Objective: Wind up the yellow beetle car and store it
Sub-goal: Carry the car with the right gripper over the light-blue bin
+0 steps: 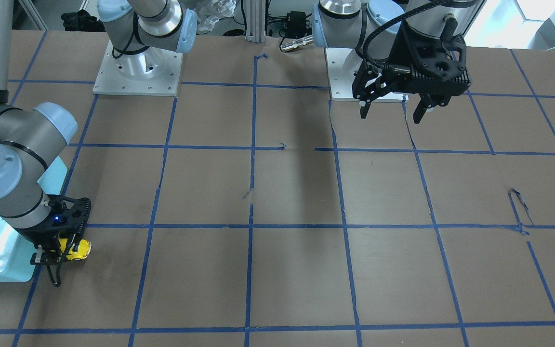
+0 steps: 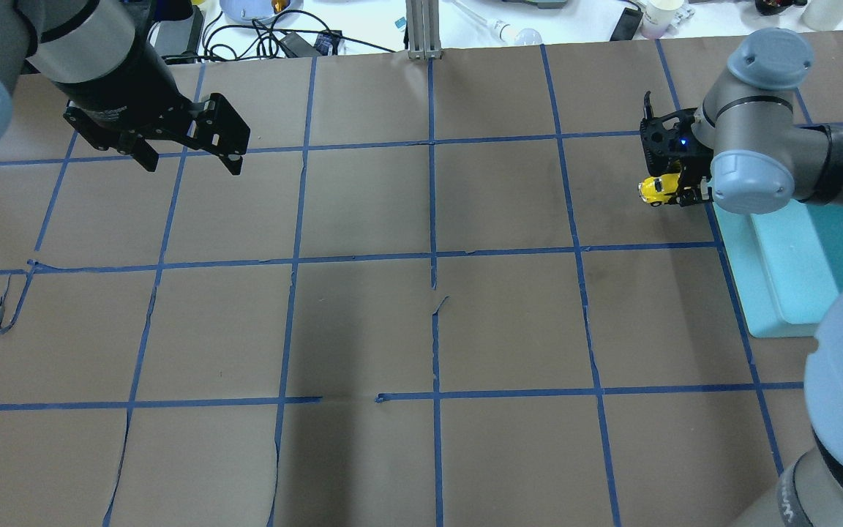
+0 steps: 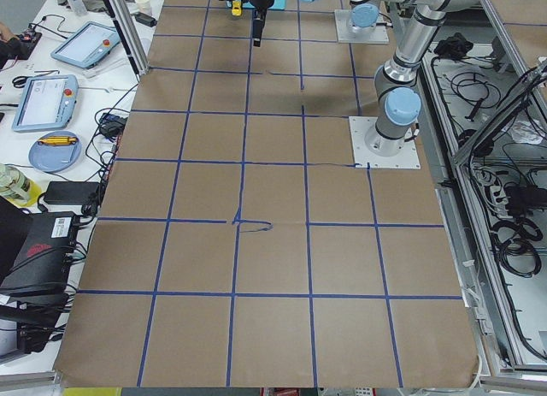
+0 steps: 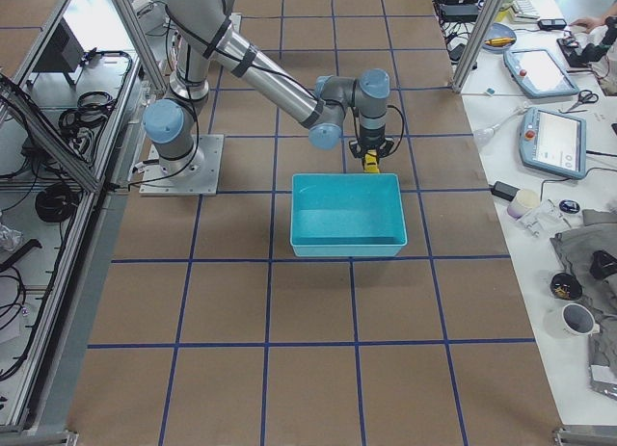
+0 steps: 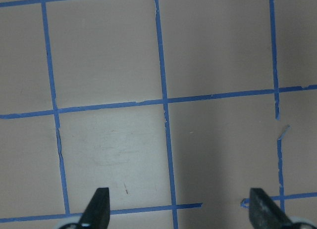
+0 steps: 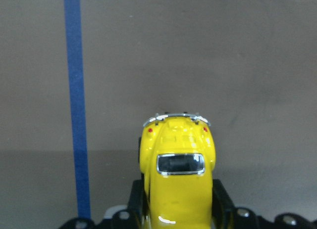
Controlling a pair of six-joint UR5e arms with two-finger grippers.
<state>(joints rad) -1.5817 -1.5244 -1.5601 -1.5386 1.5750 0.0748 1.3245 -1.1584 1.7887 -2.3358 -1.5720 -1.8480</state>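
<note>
The yellow beetle car [image 6: 178, 174] is tiny and glossy, with a dark rear window and a silver bumper. My right gripper [image 2: 676, 192] is shut on the car [image 2: 657, 189], which sits between its black fingers, a little above the table just beside the teal bin. In the front-facing view the car [image 1: 80, 249] pokes out of the gripper [image 1: 61, 253] at the left edge. Its wheels are off the paper. My left gripper [image 2: 192, 165] is open and empty, well above the table on the far side, with its fingertips [image 5: 99, 209] wide apart.
A teal bin [image 2: 795, 293] stands right of the car, partly under my right arm; it also shows in the exterior right view [image 4: 347, 215]. The table is brown paper with a blue tape grid [image 2: 432, 256]. Cables and clutter lie beyond the far edge.
</note>
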